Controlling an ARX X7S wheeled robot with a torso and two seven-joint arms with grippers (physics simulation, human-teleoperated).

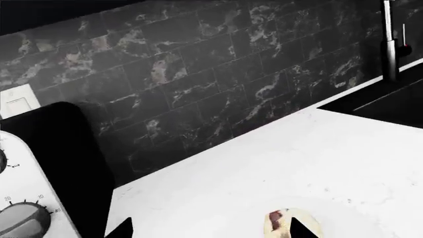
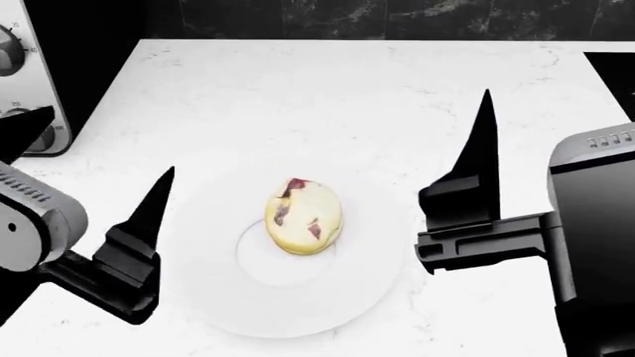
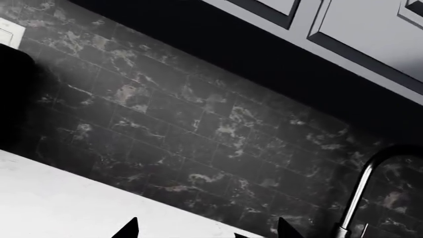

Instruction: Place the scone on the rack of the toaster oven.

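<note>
The scone [image 2: 303,216] is sitting at the middle of a round white plate [image 2: 372,286] on the white marbled surface [image 2: 328,97], between the two hands and touched by neither. It is looking light, crumbly and easily crushed, with a domed top and soft fruit bits, so it probably wants a gentle pinch across its middle, on the two rounded flanks, low enough that it is not rolling out upward. The glazed plate beneath may be letting it slide if it is nudged from one side only.

The left hand [image 2: 89,152] is hovering to the scone's left, released, its dark fingers spread wide and empty; in the left wrist view the scone [image 1: 290,224] is showing just beside one fingertip [image 1: 305,229]. The right hand [image 3: 205,229] is poised at the scone's right, also released and holding nothing, its camera facing the dark tiled backsplash [image 3: 198,139] and a faucet [image 3: 360,193].

The toaster oven [image 2: 28,74] is standing at the far left of the surface, only its dial panel showing; the rack is not in view.
</note>
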